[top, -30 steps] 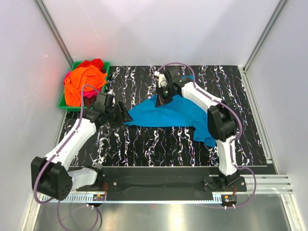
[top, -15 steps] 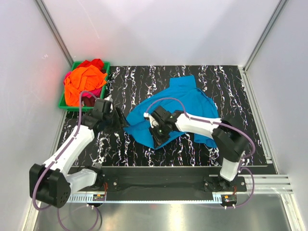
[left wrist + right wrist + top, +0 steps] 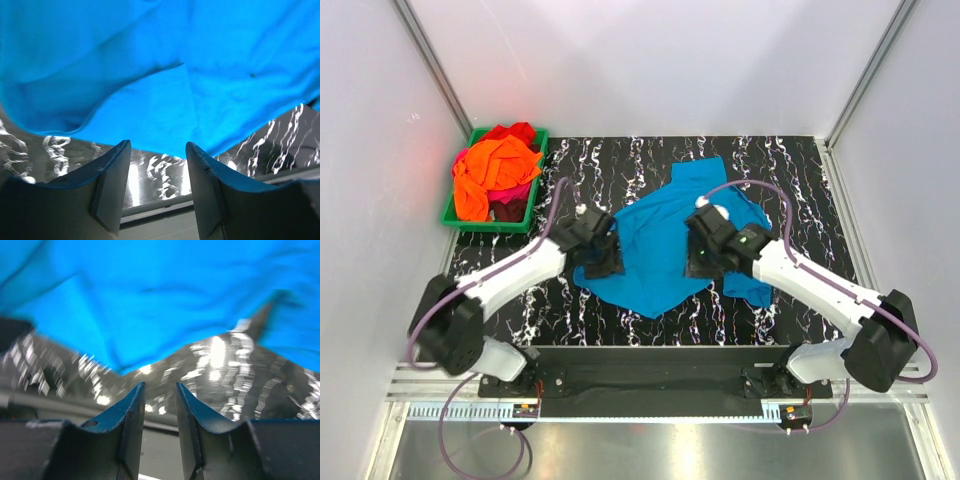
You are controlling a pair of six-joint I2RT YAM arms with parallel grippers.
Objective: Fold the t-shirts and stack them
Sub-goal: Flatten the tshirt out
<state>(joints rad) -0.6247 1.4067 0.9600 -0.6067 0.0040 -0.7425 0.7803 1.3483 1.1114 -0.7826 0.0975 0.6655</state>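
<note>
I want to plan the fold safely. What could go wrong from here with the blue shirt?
1. The left pincer and the right pincer are both open and empty, so a grasp may catch only one layer of the turquoise t-shirt.
2. The shirt lies wrinkled and askew, partly below the right arm, so a fold could come out uneven.

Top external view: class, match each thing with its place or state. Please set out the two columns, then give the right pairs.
1. turquoise t-shirt
2. green bin
3. orange t-shirt
4. left gripper

A. heaped in the bin
B. at the far left corner of the table
C. spread out mid-table
D. open, by the turquoise shirt's left edge

Pairs: 1-C, 2-B, 3-A, 4-D
</note>
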